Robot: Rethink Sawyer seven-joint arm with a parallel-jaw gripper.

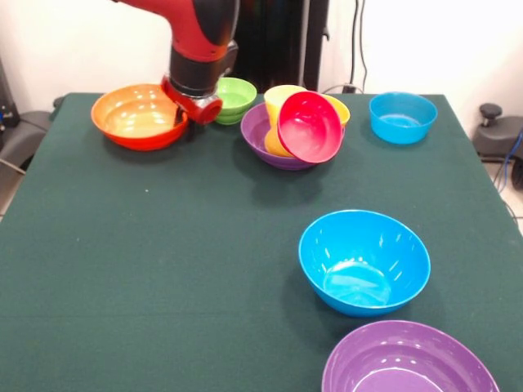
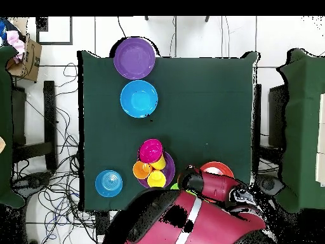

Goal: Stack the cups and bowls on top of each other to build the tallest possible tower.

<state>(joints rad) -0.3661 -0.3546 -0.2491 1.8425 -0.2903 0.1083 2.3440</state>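
**Tower barely begun; most bowls lie apart**

Nearest the camera sits a large purple bowl [image 1: 409,363], empty, with the large blue bowl [image 1: 364,261] just behind it. Along the far side, left to right: the orange bowl [image 1: 137,116], the light green bowl [image 1: 234,100], then a second purple bowl [image 1: 274,140] holding a tilted red bowl [image 1: 310,126], yellow cups [image 1: 282,100] and an orange cup [image 2: 141,169], and lastly a small blue bowl [image 1: 402,117] standing alone. The gripper [image 1: 193,104] hangs at the orange bowl's right rim; whether its fingers are clenched or released, I cannot tell. Only that jumbled cluster is started; nearly everything remains to stack.
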